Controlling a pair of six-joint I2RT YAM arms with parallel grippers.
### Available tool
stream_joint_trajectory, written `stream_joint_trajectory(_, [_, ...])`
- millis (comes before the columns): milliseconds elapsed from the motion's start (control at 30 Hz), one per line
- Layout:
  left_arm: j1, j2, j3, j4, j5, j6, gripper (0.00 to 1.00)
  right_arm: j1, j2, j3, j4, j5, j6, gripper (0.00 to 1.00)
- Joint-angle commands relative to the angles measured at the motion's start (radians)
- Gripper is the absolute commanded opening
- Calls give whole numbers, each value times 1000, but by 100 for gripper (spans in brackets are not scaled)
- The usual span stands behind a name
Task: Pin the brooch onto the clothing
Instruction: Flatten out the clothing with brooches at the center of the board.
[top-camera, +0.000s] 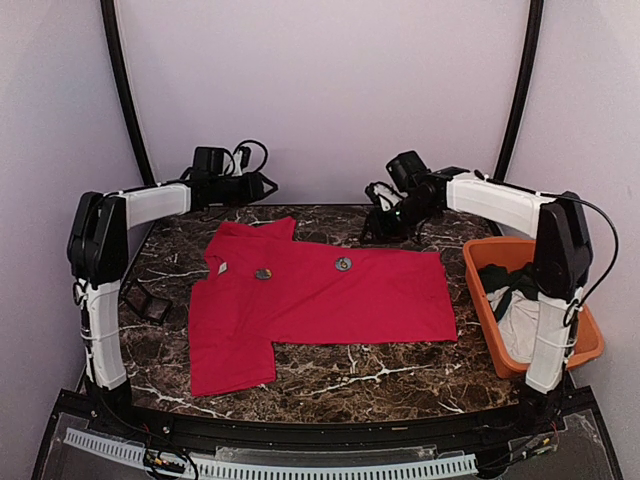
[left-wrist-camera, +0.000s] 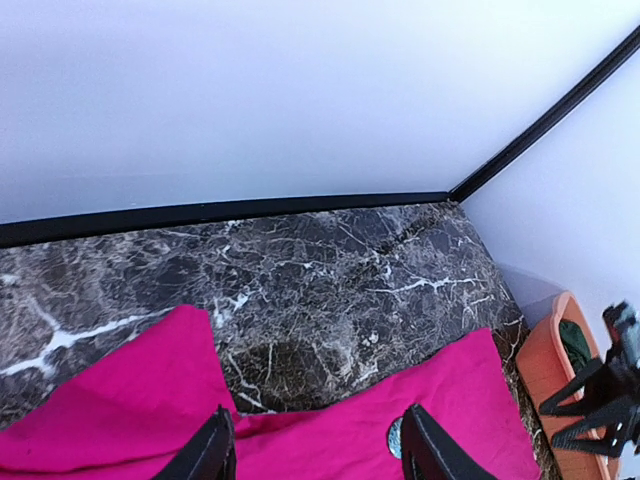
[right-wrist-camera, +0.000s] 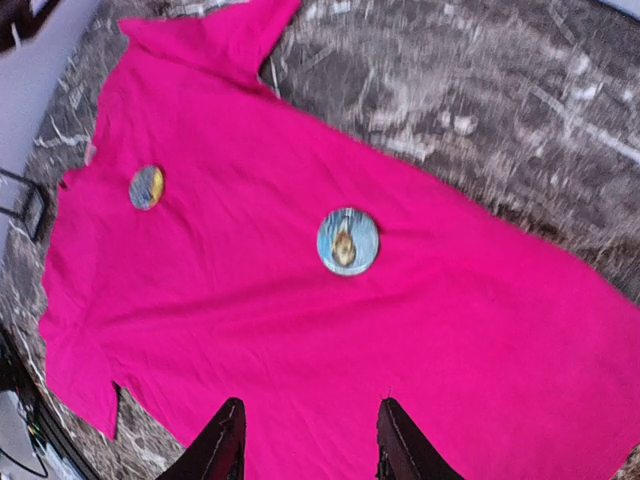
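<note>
My left gripper (left-wrist-camera: 316, 414) hangs above the far edge of the red T-shirt (top-camera: 320, 300). Its two fingers (left-wrist-camera: 212, 452) are spread apart with nothing between them, only fabric and the marble table (left-wrist-camera: 330, 270) below. My right gripper (right-wrist-camera: 311, 406) is likewise released, its fingers parted over the far side of the shirt and holding nothing. The shirt lies flat on the table, collar toward the left, with one sleeve pointing at the back wall and the other toward my bases. Two round brooches sit on its upper part: a blue brooch (right-wrist-camera: 347, 241) nearer the middle and a yellowish brooch (right-wrist-camera: 146, 187) closer to the collar — apart from one another, neither touched by a finger. Whether either pin goes through the cloth I cannot tell; from above they may simply be resting on it. Beyond the shirt's hem, at the right side of the table, stands an orange basket (top-camera: 480, 290) with a dark green garment (top-camera: 515, 285) and a white cloth (top-camera: 520, 330) inside. A small black object (top-camera: 146, 300) — too small to make out — lies on the table by my left arm, just off the collar end.
</note>
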Motion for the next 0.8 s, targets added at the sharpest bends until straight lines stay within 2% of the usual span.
stream_joint_trajectory(0, [-5, 167, 142, -10, 136, -20, 55, 91, -4, -102, -8, 62, -29, 43])
stream_joint_trajectory(100, [-5, 251, 230, -44, 151, -16, 54, 156, -10, -129, -5, 75, -41, 43])
stream_joint_trajectory(367, [-5, 362, 315, -161, 105, 41, 54, 281, 61, -123, 2, 70, -25, 43])
stream_joint_trajectory(767, [-1, 510, 486, -407, 74, 120, 55, 367, 170, -100, -49, 115, -3, 43])
